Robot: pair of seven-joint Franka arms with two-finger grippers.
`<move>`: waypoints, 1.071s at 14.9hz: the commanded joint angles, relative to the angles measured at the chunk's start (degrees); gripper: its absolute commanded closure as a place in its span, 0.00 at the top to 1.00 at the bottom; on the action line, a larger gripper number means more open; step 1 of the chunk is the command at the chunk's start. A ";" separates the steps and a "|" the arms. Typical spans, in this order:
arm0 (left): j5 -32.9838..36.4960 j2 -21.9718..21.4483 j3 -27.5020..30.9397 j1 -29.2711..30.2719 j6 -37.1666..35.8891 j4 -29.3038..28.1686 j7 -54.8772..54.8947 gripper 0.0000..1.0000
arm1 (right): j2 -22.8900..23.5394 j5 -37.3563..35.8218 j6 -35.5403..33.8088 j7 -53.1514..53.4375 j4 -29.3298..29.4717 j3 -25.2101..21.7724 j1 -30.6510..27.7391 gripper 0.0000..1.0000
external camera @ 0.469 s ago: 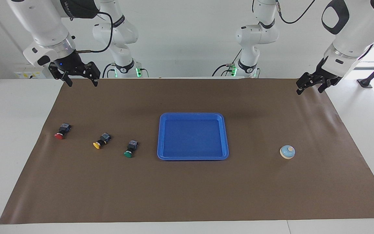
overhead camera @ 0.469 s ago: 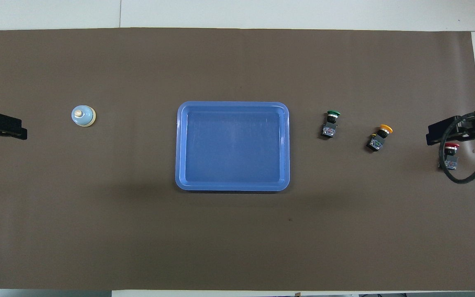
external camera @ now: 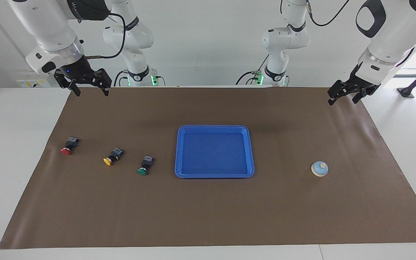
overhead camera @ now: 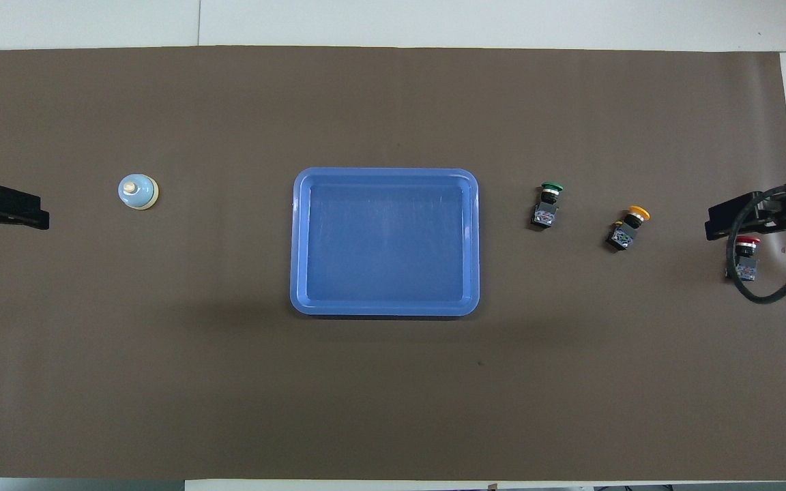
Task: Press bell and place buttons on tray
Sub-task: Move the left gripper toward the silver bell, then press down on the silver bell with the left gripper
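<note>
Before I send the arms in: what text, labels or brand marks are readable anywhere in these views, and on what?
White lettering on the right arm's dark upper link: cut off at the frame's top, too small to read.
Labels on the black bodies of the red button, yellow button and green button: too small to read.
Tray, bell: no text.

Blue tray point(overhead camera: 385, 174) sits mid-tabletop. Toward the left arm's end of it, the bell point(overhead camera: 138, 191). Toward the right arm's end: green button point(overhead camera: 548, 204) nearest the tray, then yellow button point(overhead camera: 628, 226), then red button point(overhead camera: 744, 256) under the right tool point(overhead camera: 741, 219).
</note>
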 commanded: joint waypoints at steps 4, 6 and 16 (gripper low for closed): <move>-0.81 4.75 0.75 1.44 6.76 -1.60 0.21 0.00 | -0.32 1.20 -0.78 -1.31 -0.23 0.26 -0.74 1.00; -0.90 9.13 0.75 2.50 11.58 -1.16 0.20 0.00 | -0.32 1.20 -0.78 -1.31 -0.23 0.26 -0.74 1.00; -1.16 25.59 0.67 1.01 23.11 5.18 -0.06 0.00 | -0.32 1.20 -0.78 -1.31 -0.23 0.26 -0.74 1.00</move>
